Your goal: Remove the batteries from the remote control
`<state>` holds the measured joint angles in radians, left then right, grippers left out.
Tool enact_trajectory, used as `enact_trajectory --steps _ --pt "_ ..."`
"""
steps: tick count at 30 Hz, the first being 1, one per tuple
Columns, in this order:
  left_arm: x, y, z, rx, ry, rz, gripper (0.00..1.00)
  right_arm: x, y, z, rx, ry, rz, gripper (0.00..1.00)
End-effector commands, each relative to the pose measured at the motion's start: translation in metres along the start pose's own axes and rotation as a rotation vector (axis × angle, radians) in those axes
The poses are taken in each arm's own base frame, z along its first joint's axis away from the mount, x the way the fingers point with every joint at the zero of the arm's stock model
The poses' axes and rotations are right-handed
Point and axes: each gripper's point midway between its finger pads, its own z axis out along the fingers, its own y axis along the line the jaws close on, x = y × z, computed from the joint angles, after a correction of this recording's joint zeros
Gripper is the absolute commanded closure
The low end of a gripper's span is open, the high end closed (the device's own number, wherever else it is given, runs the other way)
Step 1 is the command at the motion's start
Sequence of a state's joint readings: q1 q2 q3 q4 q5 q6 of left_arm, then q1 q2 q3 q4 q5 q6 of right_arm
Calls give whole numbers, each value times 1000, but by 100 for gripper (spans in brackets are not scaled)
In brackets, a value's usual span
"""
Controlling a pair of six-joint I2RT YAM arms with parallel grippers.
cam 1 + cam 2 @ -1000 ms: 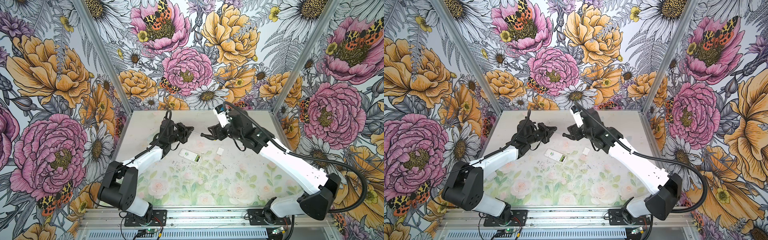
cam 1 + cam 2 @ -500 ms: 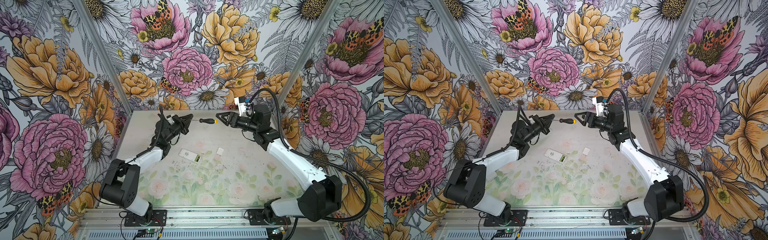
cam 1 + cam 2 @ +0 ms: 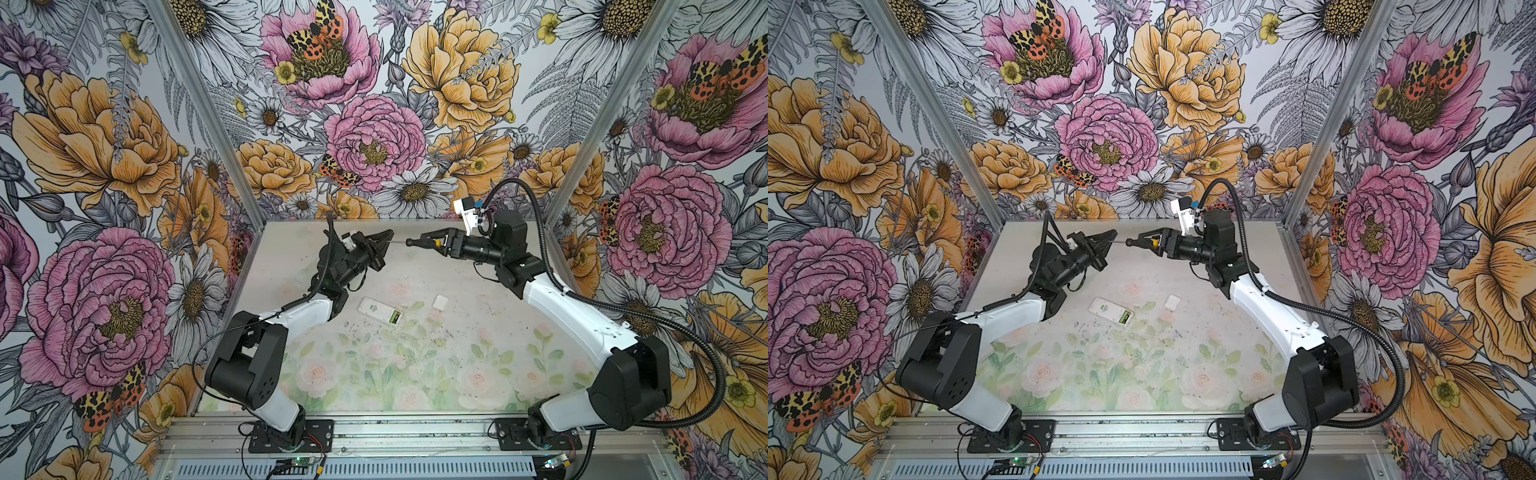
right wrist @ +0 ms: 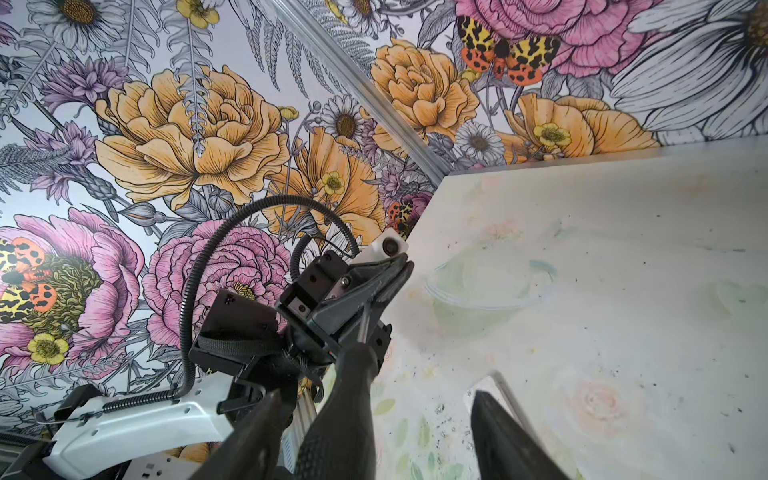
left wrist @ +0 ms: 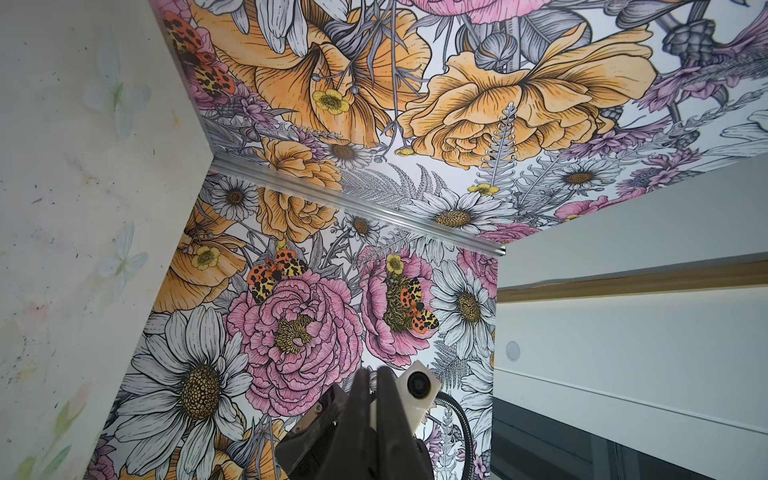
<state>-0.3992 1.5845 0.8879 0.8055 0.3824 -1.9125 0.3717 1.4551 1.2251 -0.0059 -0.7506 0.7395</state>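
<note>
The white remote control (image 3: 374, 308) (image 3: 1105, 308) lies on the table with its end compartment open. A lime-green battery (image 3: 395, 318) (image 3: 1125, 319) shows inside; other batteries cannot be made out. Both grippers hang above the table's back, facing each other. My left gripper (image 3: 388, 238) (image 3: 1111, 237) (image 5: 374, 372) is shut on the thin metal shaft of a screwdriver (image 3: 432, 242) (image 3: 1149, 241) (image 4: 347, 399). My right gripper (image 3: 417, 242) (image 3: 1139, 240) (image 4: 376, 395) stands open around the black-and-yellow handle, with a gap on either side.
A small white square cover (image 3: 440, 302) (image 3: 1172, 302) lies to the right of the remote. Dark specks dot the table (image 3: 415, 374) in the middle. The flowered walls close in at the back and on both sides.
The left gripper rose a little over the table's back; the right stayed about as high as it was. The left kept the screwdriver by its shaft; the right drew away, then moved in around the handle.
</note>
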Motion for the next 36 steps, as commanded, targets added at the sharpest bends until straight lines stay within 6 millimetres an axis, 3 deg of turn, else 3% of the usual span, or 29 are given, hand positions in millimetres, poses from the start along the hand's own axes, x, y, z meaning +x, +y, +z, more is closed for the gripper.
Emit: enact_trajectory --steps 1,7,16,25,28,30,31,34,36 --pt "5 -12 2 43 3 17 100 -9 11 2 -2 -15 -55 28" --pt "6 -8 3 30 3 22 100 -8 13 9 3 -15 -56 30" --pt "9 -4 5 22 9 20 100 -11 6 17 32 -40 -36 42" --pt "10 3 5 11 7 18 100 -10 4 22 31 -46 -16 65" --pt "12 5 5 9 13 24 100 -10 4 22 28 -45 -4 80" --pt "13 8 4 -1 19 33 100 -11 6 22 23 -46 -1 96" --pt "12 8 2 -7 17 44 89 -11 7 22 22 -45 4 100" --pt "8 8 -4 -53 11 95 43 -12 5 18 51 -45 18 100" --pt "-1 3 -13 -87 -12 164 27 -13 6 13 82 -51 13 100"
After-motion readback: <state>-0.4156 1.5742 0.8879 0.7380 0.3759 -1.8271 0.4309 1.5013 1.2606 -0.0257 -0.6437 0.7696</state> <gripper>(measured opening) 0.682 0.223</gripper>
